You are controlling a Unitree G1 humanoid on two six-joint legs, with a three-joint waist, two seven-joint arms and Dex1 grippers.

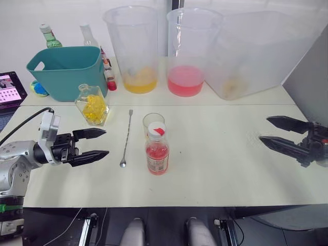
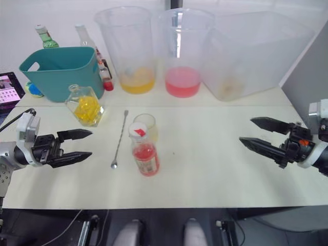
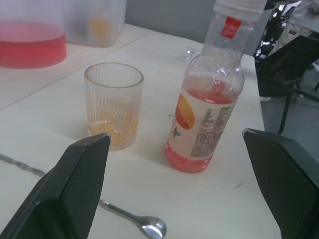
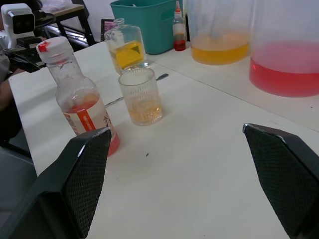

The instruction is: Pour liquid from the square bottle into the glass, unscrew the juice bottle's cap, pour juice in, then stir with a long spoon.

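glass [image 3: 113, 104] holding a little yellow liquid [image 3: 114, 130]; first pour looking done | juice bottle [image 1: 157, 148] cap [image 1: 157, 130] on; juice, stirring remaining | left gripper [image 1: 91, 144], right gripper [image 2: 260, 133] fingers spread, holding nothing

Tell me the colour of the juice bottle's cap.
White with a red mark, clearest in the left eye view: the cap sits on the juice bottle.

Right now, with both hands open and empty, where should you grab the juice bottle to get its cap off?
Probably grip the juice bottle around its labelled body with the left hand, coming in level from its left. It stands upright, its slim round body suits a side clamp, and that leaves the cap free for the right hand.
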